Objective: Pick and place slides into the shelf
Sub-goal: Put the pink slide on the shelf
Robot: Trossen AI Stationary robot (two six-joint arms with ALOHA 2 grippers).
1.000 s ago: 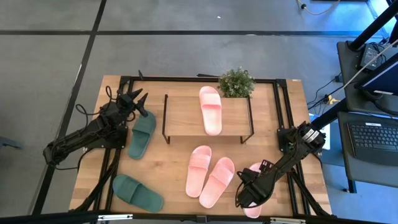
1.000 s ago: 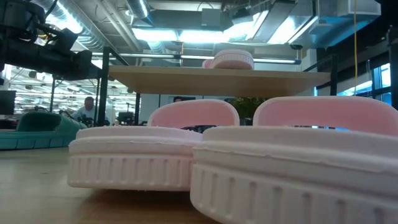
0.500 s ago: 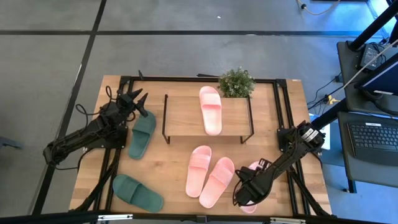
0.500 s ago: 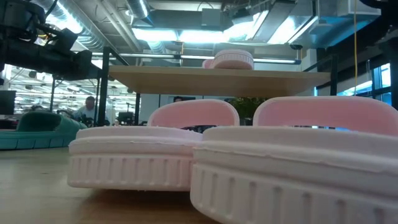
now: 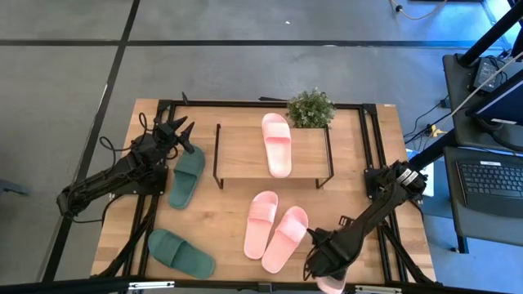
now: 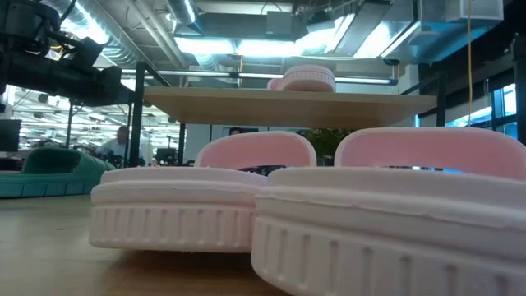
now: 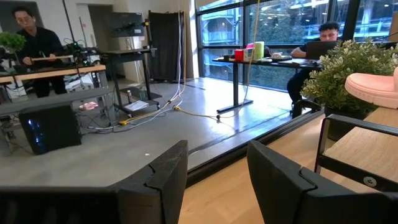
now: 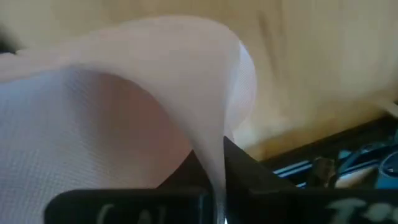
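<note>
We find the right claw [image 5: 320, 265] low at the near edge of the table [image 5: 221, 214], its fingers [image 8: 239, 165] pinched closed on the thin strap of a light pink slide [image 8: 118, 112]; from above only a sliver of that slide [image 5: 331, 283] peeks out beneath the arm. Just beside it to the left, two more pink slides [image 5: 274, 231] lie side by side on the table, angled toward the shelf, and they fill the low view as pale ribbed soles [image 6: 329, 222]. Beyond them stands the shelf [image 5: 245, 153], with one pink slide [image 5: 277, 144] lying front to back at about the middle of its wood top; a small potted plant [image 5: 310, 108] sits just behind its right corner. Farther left, the left claw [image 5: 179, 131] hovers by the table's far left corner with its fingers [image 7: 163, 180] spread apart and nothing between them, just above the toe end of a dark green slide [image 5: 186, 175]. The other green slide [image 5: 181, 252] lies well apart, near the front left edge. In the left wrist view we also see people [image 7: 34, 46] at desks in the room behind.
</note>
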